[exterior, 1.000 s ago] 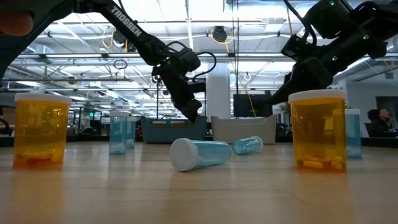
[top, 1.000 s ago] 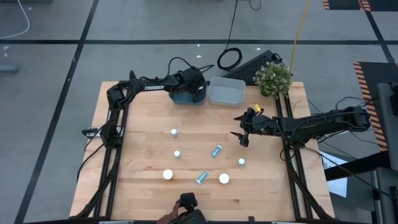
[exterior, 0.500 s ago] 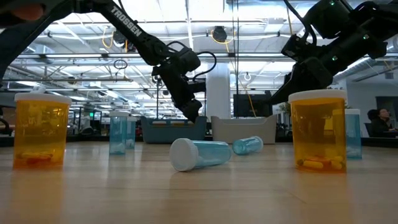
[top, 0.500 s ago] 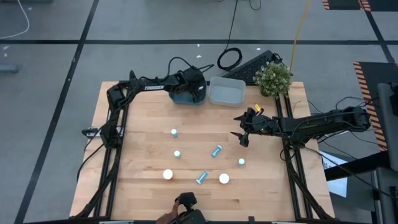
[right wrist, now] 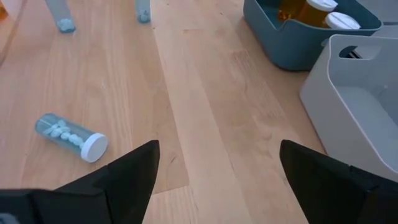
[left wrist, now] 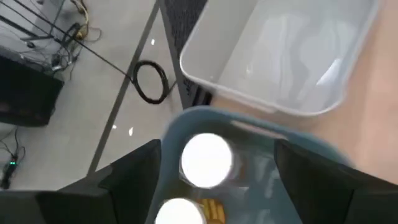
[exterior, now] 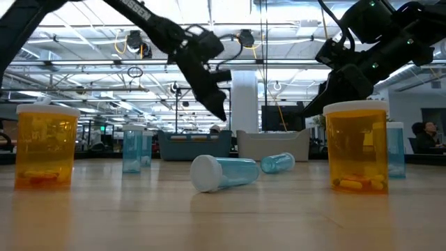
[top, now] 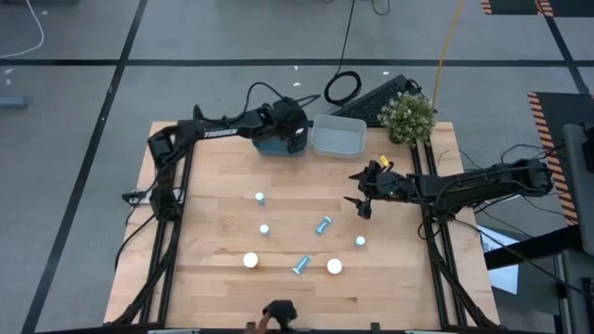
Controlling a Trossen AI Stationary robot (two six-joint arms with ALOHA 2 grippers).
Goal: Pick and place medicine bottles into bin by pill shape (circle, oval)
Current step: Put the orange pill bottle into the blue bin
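Several medicine bottles are on the wooden table. Two orange ones with white caps [top: 250, 261] [top: 334, 266] stand near the front. Pale-blue ones stand upright [top: 260, 198] [top: 264, 229] [top: 360, 241], and two lie on their sides [top: 323, 224] [top: 301, 265]. My left gripper [top: 295, 128] hangs open over the blue bin [top: 275, 146]; in the left wrist view two white-capped bottles [left wrist: 206, 160] sit in it. My right gripper [top: 362, 200] hovers open above the table's right half, holding nothing.
A pale grey bin [top: 338, 137] stands to the right of the blue bin at the far edge. A potted plant [top: 407, 116] sits at the far right corner. Bare wood lies between the bins and the bottles.
My left gripper has risen a little above the blue bin, and its arm has swung somewhat toward the table's left edge. My right arm has kept still.
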